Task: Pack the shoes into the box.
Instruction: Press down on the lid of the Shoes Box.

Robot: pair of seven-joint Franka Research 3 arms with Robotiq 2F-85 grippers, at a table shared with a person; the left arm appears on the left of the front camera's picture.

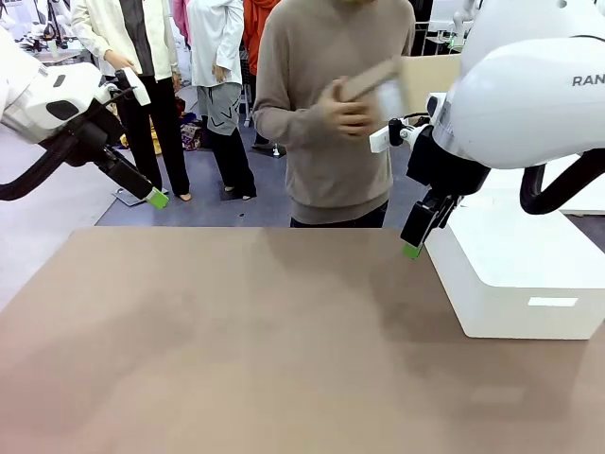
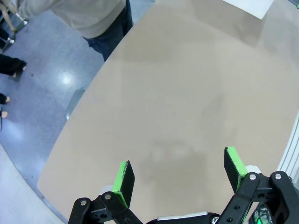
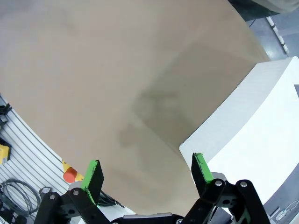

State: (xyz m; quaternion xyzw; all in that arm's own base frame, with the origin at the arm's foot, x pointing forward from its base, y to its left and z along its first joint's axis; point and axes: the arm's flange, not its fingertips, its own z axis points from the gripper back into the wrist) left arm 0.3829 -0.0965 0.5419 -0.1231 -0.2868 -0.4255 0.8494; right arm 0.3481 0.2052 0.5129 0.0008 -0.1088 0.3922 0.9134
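From my seat, the bare table [image 1: 236,340] carries a white box [image 1: 529,284] on its right. The box [image 1: 373,85], tan cardboard, is blurred in the person's hands [image 1: 345,109] above the far edge, nearer my right gripper [image 1: 413,248]. Contents unseen. Right gripper and left gripper [image 1: 156,199] both gape, empty.

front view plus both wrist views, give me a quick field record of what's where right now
table: tan top, nothing resting on its middle
white box: on the table's right side, beside the right gripper
person: far side, tan sweater, hands holding a blurred tan-brown box at chest height
left gripper: open, raised over the table's left edge, holding nothing
right gripper: open, above the table next to the white box corner, holding nothing
shoes: cannot tell where
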